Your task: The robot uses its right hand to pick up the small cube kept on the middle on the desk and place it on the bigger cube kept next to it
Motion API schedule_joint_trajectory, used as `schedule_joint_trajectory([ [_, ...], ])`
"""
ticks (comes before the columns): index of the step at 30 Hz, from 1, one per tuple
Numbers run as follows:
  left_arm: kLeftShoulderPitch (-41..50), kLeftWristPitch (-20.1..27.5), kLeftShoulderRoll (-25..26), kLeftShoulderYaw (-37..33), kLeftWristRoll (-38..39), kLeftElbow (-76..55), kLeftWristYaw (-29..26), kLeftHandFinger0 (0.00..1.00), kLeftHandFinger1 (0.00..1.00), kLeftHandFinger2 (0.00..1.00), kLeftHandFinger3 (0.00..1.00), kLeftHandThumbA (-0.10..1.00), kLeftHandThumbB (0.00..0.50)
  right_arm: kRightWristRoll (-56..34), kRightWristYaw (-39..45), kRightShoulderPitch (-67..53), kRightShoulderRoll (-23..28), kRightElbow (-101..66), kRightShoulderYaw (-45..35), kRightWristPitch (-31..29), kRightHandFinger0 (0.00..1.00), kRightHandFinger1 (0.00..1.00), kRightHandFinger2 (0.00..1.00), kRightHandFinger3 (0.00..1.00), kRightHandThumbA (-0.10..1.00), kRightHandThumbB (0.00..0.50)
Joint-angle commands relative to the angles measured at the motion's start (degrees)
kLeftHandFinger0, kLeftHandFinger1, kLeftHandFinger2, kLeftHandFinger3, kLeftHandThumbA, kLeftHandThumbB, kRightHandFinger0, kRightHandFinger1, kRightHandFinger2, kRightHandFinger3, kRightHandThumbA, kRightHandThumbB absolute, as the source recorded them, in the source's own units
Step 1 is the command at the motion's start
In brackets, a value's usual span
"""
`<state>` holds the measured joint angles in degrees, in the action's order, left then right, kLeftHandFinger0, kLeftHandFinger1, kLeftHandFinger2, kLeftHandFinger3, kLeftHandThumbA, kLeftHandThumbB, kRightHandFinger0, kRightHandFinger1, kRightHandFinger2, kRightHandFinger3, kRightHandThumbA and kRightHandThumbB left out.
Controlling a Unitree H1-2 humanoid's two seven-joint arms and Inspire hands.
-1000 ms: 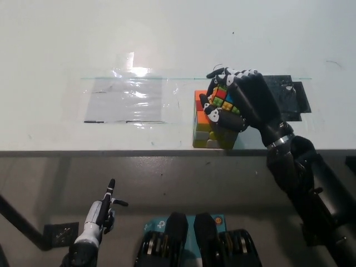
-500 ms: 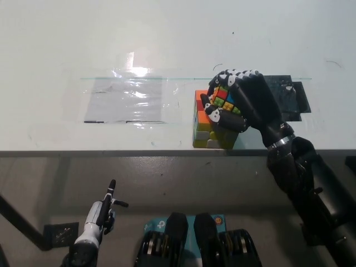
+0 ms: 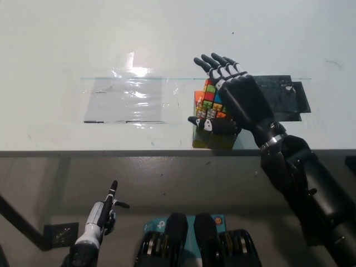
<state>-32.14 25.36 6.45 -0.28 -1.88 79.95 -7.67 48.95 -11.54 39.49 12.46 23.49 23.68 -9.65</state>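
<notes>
The right hand had opened: where its fingers were curled around the small cube half a second before, they now stretched out flat and apart, pointing away across the counter. The small cube sat on top of the big cube near the counter's front edge, the palm just beside it, perhaps touching. That read as the release, so the placing looked done, pending a clean withdrawal. The left hand hung low below the counter, whether clenched I could not tell
</notes>
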Motion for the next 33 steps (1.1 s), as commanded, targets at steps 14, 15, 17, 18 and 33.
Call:
schedule_joint_trajectory([
  [14,-0.21,1.57,0.72,-0.05,-0.22,-0.66,-0.90,0.00,0.00,0.00,0.00,1.00,0.500,0.76,6.21,1.00,1.83,-4.17,0.68,3.17,1.00,1.00,1.00,1.00,0.76,0.321],
  [15,-0.26,1.57,0.67,0.12,-0.02,-0.52,-0.77,0.00,0.00,0.00,0.00,1.00,0.500,0.57,6.75,0.56,2.07,-5.32,0.45,3.42,1.00,1.00,1.00,1.00,0.77,0.326],
  [17,-0.26,1.56,0.62,0.30,0.12,-0.35,-0.95,0.00,0.00,0.00,0.00,1.00,0.500,-0.05,7.90,-0.76,2.47,-8.32,-0.13,3.94,1.00,1.00,1.00,1.00,0.76,0.324],
  [18,0.03,1.57,0.65,0.41,0.23,-0.70,-0.81,0.00,0.00,0.00,0.00,1.00,0.500,-0.46,9.23,-2.39,3.00,-12.11,-0.59,4.67,1.00,1.00,1.00,1.00,0.75,0.324],
  [33,1.21,1.57,0.70,0.57,0.03,-0.79,-0.70,0.00,0.00,0.00,0.00,1.00,0.500,-4.69,20.52,-11.43,3.89,-39.75,-6.02,10.48,1.00,1.00,1.00,1.00,0.80,0.409],
])
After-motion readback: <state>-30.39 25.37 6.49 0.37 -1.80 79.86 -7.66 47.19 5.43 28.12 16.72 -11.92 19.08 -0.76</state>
